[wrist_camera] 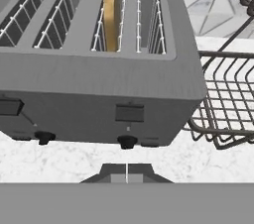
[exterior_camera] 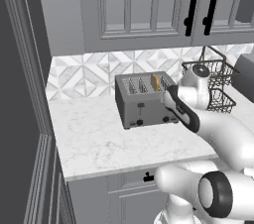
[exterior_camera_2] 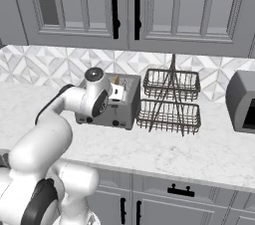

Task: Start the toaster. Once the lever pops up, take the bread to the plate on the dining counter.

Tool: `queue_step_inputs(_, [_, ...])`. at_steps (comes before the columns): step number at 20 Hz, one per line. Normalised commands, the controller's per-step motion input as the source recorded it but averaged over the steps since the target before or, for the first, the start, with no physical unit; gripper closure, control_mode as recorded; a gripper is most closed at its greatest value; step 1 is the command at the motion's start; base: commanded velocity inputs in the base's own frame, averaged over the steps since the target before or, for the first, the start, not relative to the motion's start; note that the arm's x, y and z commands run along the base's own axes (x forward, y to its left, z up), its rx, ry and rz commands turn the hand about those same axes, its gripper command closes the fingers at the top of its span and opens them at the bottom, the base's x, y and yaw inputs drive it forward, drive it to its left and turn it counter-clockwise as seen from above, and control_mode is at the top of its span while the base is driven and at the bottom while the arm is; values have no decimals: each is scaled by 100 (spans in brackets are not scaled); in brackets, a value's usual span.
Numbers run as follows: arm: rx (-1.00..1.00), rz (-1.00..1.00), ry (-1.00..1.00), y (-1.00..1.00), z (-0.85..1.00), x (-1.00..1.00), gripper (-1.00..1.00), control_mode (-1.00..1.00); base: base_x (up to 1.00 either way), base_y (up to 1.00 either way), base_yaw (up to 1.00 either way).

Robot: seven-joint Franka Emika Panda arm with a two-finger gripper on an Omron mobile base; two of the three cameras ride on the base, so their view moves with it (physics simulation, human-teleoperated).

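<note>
The grey toaster (wrist_camera: 99, 77) stands on the marble counter (exterior_camera: 94, 139) against the tiled wall, and also appears as the toaster (exterior_camera: 144, 100) and the toaster (exterior_camera_2: 128, 100). The bread (wrist_camera: 112, 10) stands upright in the third slot from the left, its top sticking out; the same bread (exterior_camera: 155, 81) shows from the left. My gripper (wrist_camera: 127, 172) is shut with nothing between its tips. It hangs just in front of the toaster's face, below the right lever (wrist_camera: 130, 113) and right knob (wrist_camera: 128, 141). The plate and the dining counter are out of view.
A black two-tier wire basket (exterior_camera_2: 172, 102) stands close to the toaster's right side. A grey appliance (exterior_camera_2: 242, 100) sits further right. Upper cabinets (exterior_camera_2: 124, 5) hang over the counter, and drawers (exterior_camera_2: 179, 189) lie below its front edge.
</note>
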Motion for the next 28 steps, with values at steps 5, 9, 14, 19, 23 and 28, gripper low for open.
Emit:
queue_step_inputs(5, [0, 0, 0, 0, -22, 23, 100, -100, 0, 0, 0])
queue_step_inputs(9, [0, 0, 0, 0, -23, 19, 100, -100, 0, 0, 0])
queue_step_inputs(14, [0, 0, 0, 0, -16, 23, 100, -100, 0, 0, 0])
queue_step_inputs(19, [0, 0, 0, 0, -17, 20, 100, -100, 0, 0, 0])
queue_step_inputs(23, [0, 0, 0, 0, -17, 14, 100, -100, 0, 0, 0])
queue_step_inputs(28, [0, 0, 0, 0, -11, 14, 100, -100, 0, 0, 0])
